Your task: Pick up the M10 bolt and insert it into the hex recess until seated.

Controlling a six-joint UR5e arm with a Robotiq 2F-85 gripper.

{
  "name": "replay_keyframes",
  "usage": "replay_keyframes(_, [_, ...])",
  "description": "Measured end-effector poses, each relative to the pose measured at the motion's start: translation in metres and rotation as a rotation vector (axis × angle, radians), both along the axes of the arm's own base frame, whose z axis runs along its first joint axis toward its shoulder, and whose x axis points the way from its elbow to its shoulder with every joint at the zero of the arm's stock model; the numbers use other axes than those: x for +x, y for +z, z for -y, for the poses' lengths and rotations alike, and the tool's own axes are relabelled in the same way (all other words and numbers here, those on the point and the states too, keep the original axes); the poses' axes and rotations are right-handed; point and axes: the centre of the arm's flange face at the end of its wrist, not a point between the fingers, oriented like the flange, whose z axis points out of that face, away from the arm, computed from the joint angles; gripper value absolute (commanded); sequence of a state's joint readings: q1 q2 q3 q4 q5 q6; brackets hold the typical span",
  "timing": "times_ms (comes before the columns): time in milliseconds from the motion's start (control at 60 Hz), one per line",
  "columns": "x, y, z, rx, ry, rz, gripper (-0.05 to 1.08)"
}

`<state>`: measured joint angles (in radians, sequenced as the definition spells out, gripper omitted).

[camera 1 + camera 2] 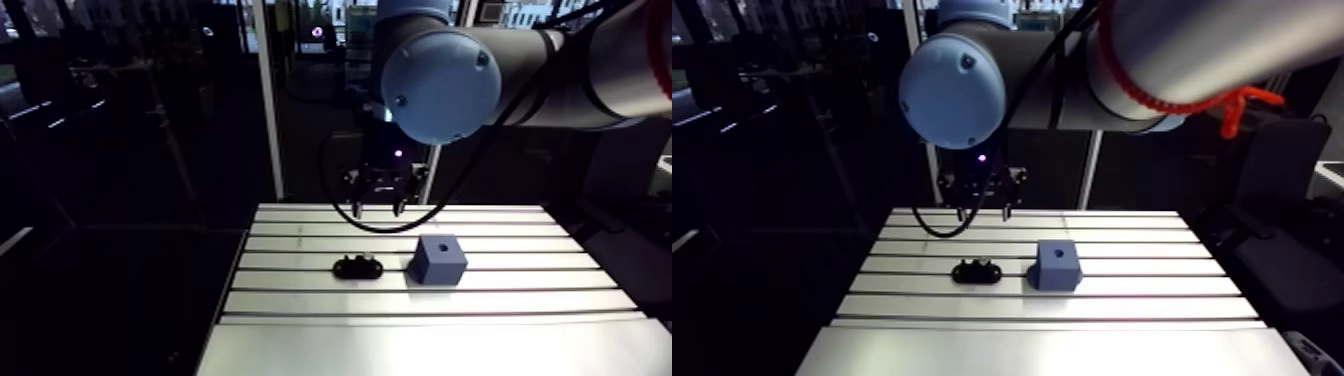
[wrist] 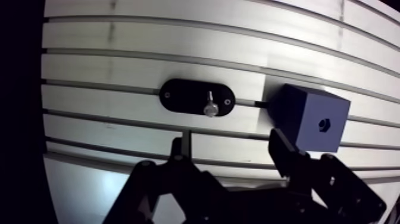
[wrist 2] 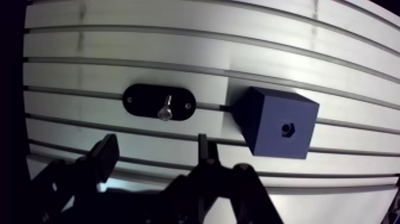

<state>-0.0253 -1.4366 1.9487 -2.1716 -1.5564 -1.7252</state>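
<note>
**Entry: pick-and-insert station, approach stage**

1. Slotted aluminium table (image 1: 300, 300): fills the lower half of the arm view and carries all the items below.
2. Gripper (image 2: 227, 142): hangs at centre frame in the arm view, above the table's far edge. Its 2 fingers (image 2: 177, 149) are spread wide with nothing between them (released, empty).
3. Blue-grey block (image 1: 437, 259): right of centre in the arm view, resting on the table just beside item 4.
4. Black oval holder (image 1: 358, 267): centre of the arm view, flat on the table, with 2 small screw points at its ends.
5. M10 bolt (image 2: 209, 104): a pale metal piece on the middle of the holder. It appears to stand there, but its exact tilt cannot be told. In the wrist view it lies ahead of the gripper, roughly in line with the gap between the fingers, and well apart from them.
6. Hex recess (image 2: 324, 124): a small dark socket in the block face turned toward the wrist camera. It is empty.

**Step in hand (judged):** approach for the pick; the bolt is not yet grasped.

**Next move calls for:** bringing the gripper forward and down until the fingers straddle the bolt, then clamping. The fingers need to clear the holder, and the block sits close alongside.
</note>
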Motion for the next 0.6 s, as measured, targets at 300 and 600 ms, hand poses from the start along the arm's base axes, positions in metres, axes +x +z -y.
replay_keyframes(300, [-0.004, -0.032, 0.0, -0.006, -0.001, 0.052, 0.45])
replay_keyframes(600, [-0.007, -0.047, 0.001, -0.005, 0.004, 0.054, 0.45])
